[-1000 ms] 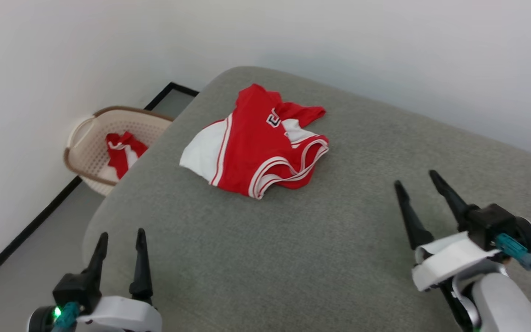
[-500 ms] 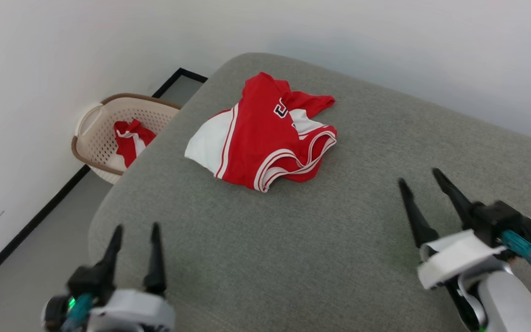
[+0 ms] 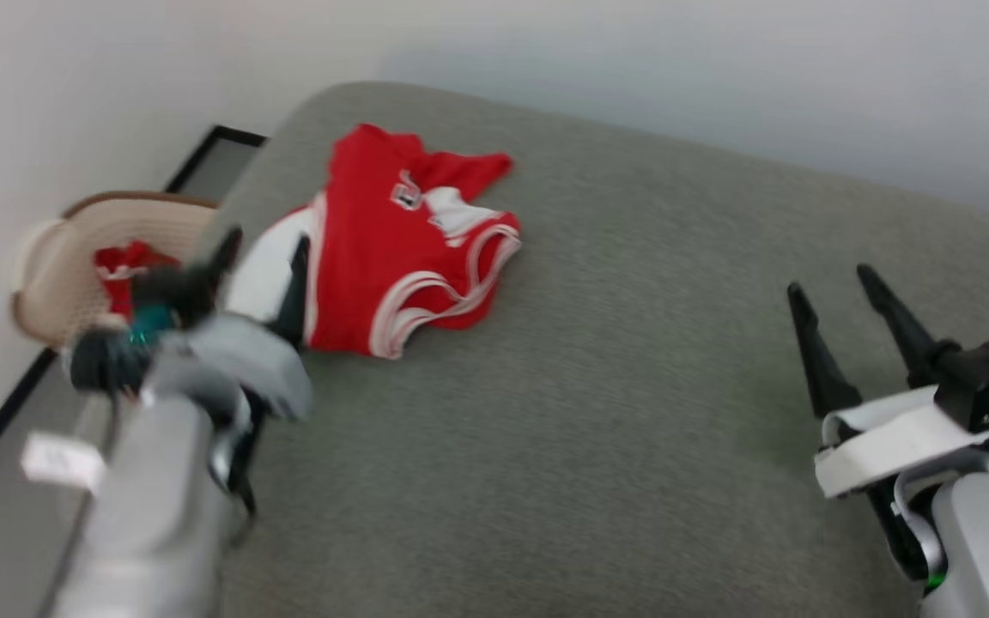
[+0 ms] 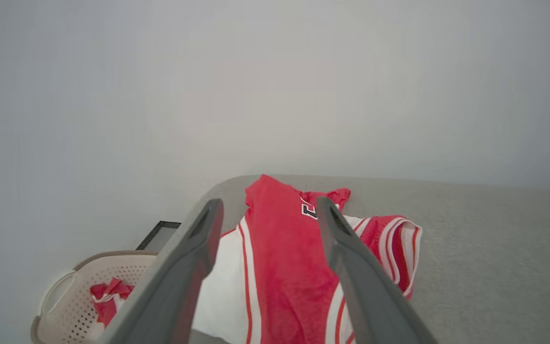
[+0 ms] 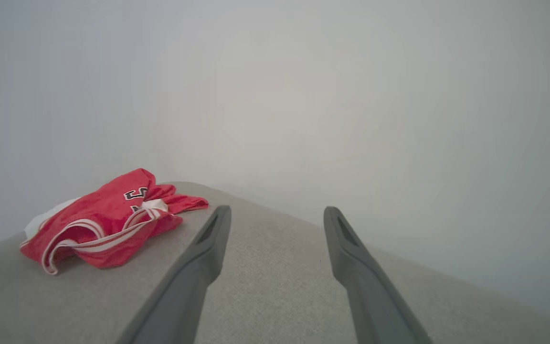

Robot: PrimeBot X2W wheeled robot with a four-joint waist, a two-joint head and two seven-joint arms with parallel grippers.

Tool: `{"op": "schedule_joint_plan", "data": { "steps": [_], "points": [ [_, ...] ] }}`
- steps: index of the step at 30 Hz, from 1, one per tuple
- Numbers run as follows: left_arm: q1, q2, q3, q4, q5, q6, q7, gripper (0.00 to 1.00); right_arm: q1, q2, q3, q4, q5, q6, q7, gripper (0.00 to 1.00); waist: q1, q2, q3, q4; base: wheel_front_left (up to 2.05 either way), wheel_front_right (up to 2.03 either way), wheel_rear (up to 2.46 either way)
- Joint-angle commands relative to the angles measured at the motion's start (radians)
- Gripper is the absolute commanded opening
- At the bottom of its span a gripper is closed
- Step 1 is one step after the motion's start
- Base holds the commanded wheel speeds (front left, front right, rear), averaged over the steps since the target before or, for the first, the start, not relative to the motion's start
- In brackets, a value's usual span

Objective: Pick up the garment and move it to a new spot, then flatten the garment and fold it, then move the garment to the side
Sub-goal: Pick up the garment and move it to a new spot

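Left arm has swung up and forward from the bottom corner, so the left gripper [image 3: 263, 251] is now right at the near edge of the red jersey [image 3: 374, 257], blurred with motion. The head camera has turned too, so the whole scene sliding sideways isn't the jersey moving. It sits where it was, crumpled on the grey cushion [image 3: 589, 429], near the corner beside the laundry basket [image 3: 48, 275].

Looks like the reach for the pickup is underway, with nothing grabbed yet. The left fingers are spread wide and empty. In the left wrist view the jersey's red middle and white side panel sit right between them, slightly ahead. Whether a fingertip already touches the cloth is hard to call.

The right gripper [image 3: 832, 285] hangs well apart from the jersey over bare cushion, also wide open and holding nothing.
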Motion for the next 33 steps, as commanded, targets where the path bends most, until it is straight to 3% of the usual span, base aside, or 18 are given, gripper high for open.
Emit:
{"op": "schedule_joint_plan", "data": {
  "steps": [1, 6, 11, 17, 24, 25, 27, 28, 33],
  "points": [
    [-0.04, 0.013, -0.006, 0.015, -0.019, -0.002, 0.018, 1.0, -0.018, -0.002, -0.002, -0.004, 0.009, -0.001, -0.001, 1.0, 0.0, 0.0, 0.212, -0.227, 0.0, 0.0, 0.0],
    [-0.191, 0.098, -0.103, 0.183, -0.211, -0.002, 0.256, 1.0, -0.045, 0.017, -0.009, -0.015, 0.017, -0.001, -0.001, 1.0, 0.0, 0.0, 0.273, -0.314, 0.0, 0.0, 0.0],
    [-0.261, 0.183, -0.152, 0.255, -0.426, -0.002, 0.537, 1.0, -0.065, 0.034, -0.009, -0.02, 0.023, -0.001, 0.0, 1.0, 0.0, 0.0, 0.307, -0.377, 0.0, 0.0, 0.0],
    [-0.281, 0.261, -0.169, 0.335, -0.518, -0.002, 0.678, 1.0, -0.095, 0.041, -0.003, -0.032, 0.026, -0.001, -0.001, 1.0, 0.0, 0.0, 0.355, -0.433, 0.0, 0.0, 0.0],
    [-0.246, 0.227, -0.193, 0.455, -0.556, -0.001, 0.748, 1.0, -0.1, 0.049, -0.004, -0.035, 0.024, -0.001, -0.001, 1.0, 0.0, 0.0, 0.366, -0.461, 0.0, 0.0, 0.0],
    [-0.241, 0.217, -0.201, 0.461, -0.563, -0.001, 0.759, 0.79, -0.098, 0.049, -0.005, -0.033, 0.022, -0.001, -0.001, 1.0, 0.0, 0.0, 0.363, -0.46, 0.0, 0.0, 0.0],
    [-0.235, 0.203, -0.214, 0.452, -0.578, -0.002, 0.753, 0.11, -0.095, 0.048, -0.006, -0.031, 0.018, -0.001, -0.001, 1.0, 0.0, 0.0, 0.352, -0.456, 0.0, 0.0, 0.0],
    [-0.235, 0.204, -0.216, 0.447, -0.581, -0.004, 0.736, 0.0, -0.093, 0.049, -0.006, -0.03, 0.016, -0.001, -0.001, 1.0, 0.0, 0.0, 0.344, -0.453, 0.0, 0.0, 0.0],
    [-0.244, 0.25, -0.249, 0.399, -0.556, -0.007, 0.613, 0.0, -0.075, 0.058, -0.003, -0.023, 0.013, -0.001, 0.0, 1.0, 0.0, 0.0, 0.278, -0.433, 0.0, 0.0, 0.0]
  ]
}}
